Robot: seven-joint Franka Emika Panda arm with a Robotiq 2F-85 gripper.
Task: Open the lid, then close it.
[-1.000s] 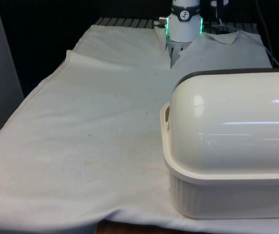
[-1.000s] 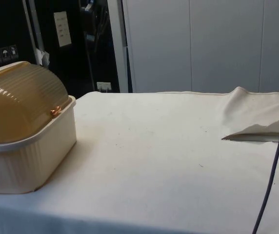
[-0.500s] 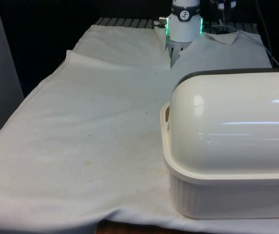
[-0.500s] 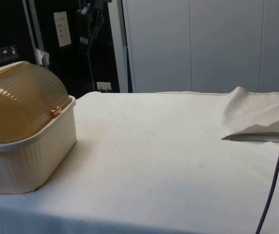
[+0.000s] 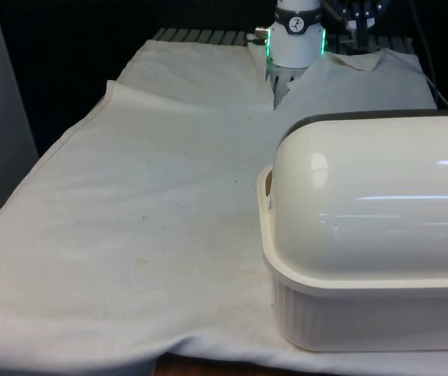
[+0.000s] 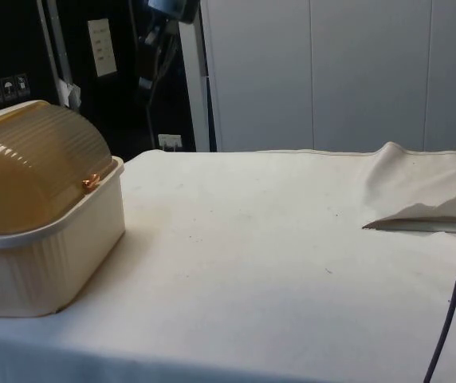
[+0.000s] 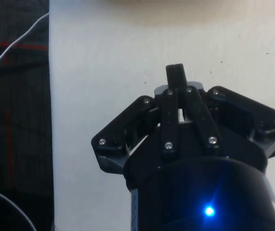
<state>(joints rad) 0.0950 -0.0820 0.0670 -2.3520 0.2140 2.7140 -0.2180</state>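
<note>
Lid (image 5: 373, 200) first — it sits shut, a smooth domed shell rolled down over the cream bread box (image 5: 365, 313), which stands at the front view's right near the table's near edge. In the side view the same lid (image 6: 33, 171) reads amber and ribbed, with a small orange handle near its lower lip on the long side facing the robot. Its long axis runs across the front view, from about nine o'clock to three o'clock.

My gripper (image 7: 175, 79) is well apart from it. In the wrist view the fingers are pressed together with nothing between them, hanging high over bare white cloth (image 7: 128, 57) beside the table's edge. A pale strip at that picture's far edge may be the box, but I can't tell. In the front view I see dark gripper parts (image 5: 361, 9) up at about twelve o'clock from the box, beyond its far side.

I judge the opening has not begun — the coming move has to bring the fingers down and toward the box's far side, where the lid's lip is; the side view shows that side.

The cloth (image 5: 153, 211) is wrinkled, with a raised fold (image 6: 419, 187) near the robot's end. Open table lies at nine o'clock from the box.
</note>
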